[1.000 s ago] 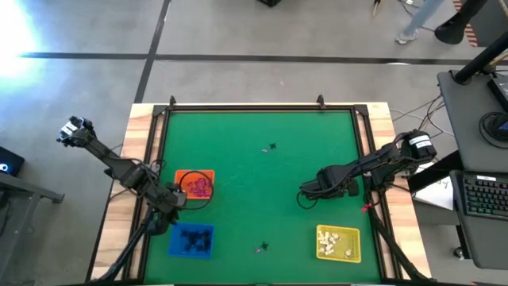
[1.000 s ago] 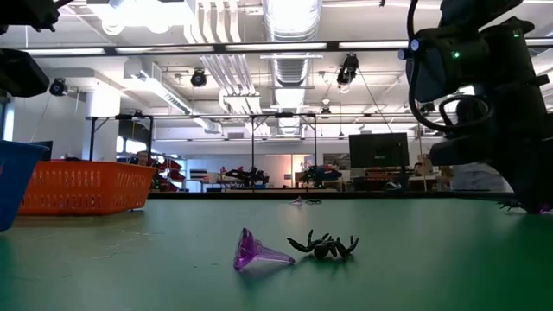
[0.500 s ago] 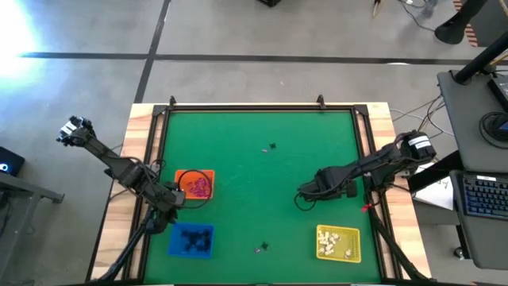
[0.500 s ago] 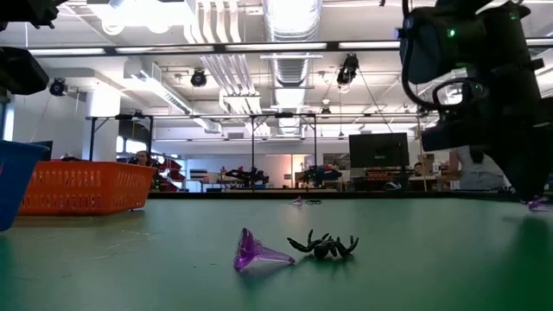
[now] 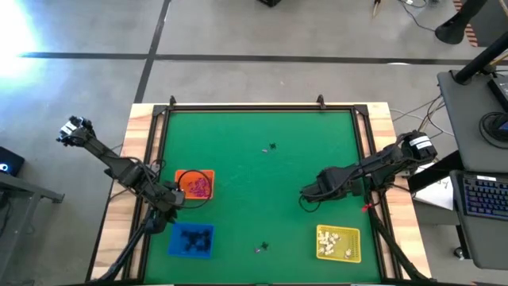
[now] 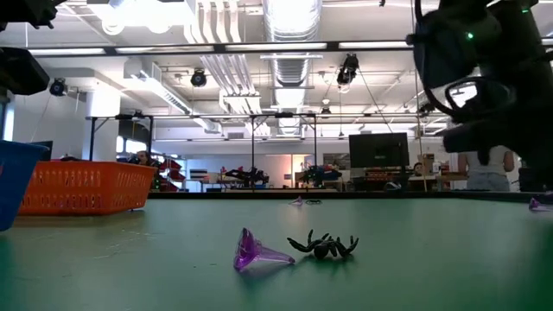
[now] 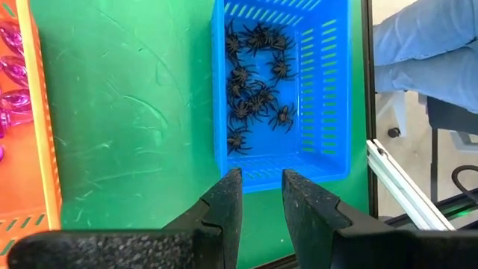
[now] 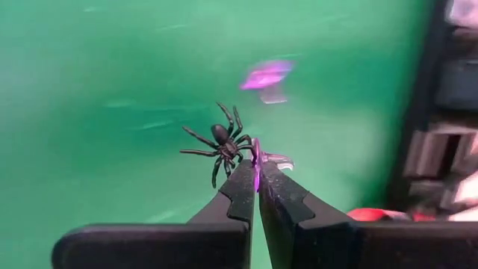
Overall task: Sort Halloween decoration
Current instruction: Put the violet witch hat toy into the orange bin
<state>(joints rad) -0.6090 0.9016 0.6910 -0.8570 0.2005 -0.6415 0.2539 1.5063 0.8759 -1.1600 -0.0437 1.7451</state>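
The right claw (image 8: 258, 173) is pinched tight on a tiny purple trinket (image 8: 256, 155), a black spider (image 8: 219, 145) hanging just beside it over the green worktop (image 5: 254, 175). Pick-up looks done; next, open the right claw here and let go, away from the idle, part-open, empty left claw (image 7: 261, 202).

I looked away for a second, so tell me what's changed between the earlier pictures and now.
The right gripper has finished closing and is now shut on a thin purple trinket, with a black spider hanging beside it; in the low view its arm has shifted slightly right. The left gripper has stayed put, near the blue tray, and all three trays and the loose pieces on the green mat are where they were.
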